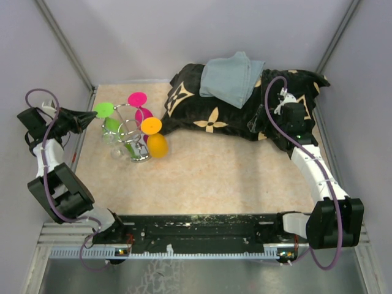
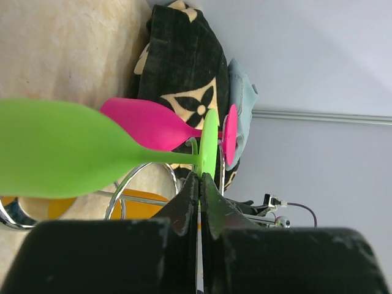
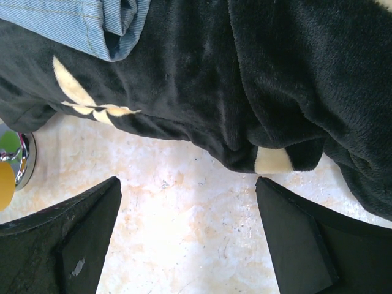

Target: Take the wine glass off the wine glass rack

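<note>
Firmly clenched, the left tool [image 2: 199,181] is pinching the green wine glass [image 2: 61,150] by the rim of its flat foot, its jaws meeting on the thin disc. The glass is hanging bowl-down on the wine glass rack [image 1: 131,146], which is standing at the left rear of the counter [image 1: 214,177]. Its stem is apparently passing through one of the wire loops. The grasp is looking made and the removal not yet begun. The next move is calling for the stem to be drawn out sideways through the loop's opening and kept level, since a straight lift would likely drag the light stand along. Three glasses are hanging on the one rack: the green one, a pink glass [image 1: 136,98] and an orange glass [image 1: 157,146]. One black patterned blanket [image 1: 239,113] is lying across the far right, with one folded blue cloth [image 1: 229,79] resting on it. The right tool [image 3: 190,242] is hovering wide open over bare counter beside the blanket's edge, holding nothing.
</note>
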You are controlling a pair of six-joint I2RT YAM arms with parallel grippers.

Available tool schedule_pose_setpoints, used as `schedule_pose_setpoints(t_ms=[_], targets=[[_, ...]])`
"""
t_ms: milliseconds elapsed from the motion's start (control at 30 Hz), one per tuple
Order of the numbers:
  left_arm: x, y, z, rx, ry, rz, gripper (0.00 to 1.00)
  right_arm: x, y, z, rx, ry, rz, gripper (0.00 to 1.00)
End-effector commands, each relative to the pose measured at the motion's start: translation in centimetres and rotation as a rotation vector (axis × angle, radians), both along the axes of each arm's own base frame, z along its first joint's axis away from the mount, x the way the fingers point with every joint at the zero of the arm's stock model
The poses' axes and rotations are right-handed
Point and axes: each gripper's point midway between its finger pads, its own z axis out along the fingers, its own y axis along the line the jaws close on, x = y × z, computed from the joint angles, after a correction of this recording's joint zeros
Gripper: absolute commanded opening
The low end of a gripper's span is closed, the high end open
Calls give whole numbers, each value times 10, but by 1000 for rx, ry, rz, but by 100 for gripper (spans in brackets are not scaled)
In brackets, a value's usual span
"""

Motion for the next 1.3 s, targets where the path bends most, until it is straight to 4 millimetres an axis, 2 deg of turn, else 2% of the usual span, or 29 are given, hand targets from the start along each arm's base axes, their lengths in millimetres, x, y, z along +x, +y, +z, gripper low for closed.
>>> schedule_pose_setpoints(t_ms=[0,533,800,1000,1267], targets=[[3,-2,11,20,-42,-27,0,4,-2,20,5,-69,-11,91],[-2,-7,26,-13,-46,-26,0,0,-4,16,-7,-60,-13,91],[-10,-6,27,-18,-41,-11,0,0,-3,16,-5,-61,-10,91],[-16,-2,31,-23,-44,2,0,0,-3,16,-5,-61,-7,91],[-29,9,25,-24,-33,37,0,1,-1,16,1,-64,2,91]])
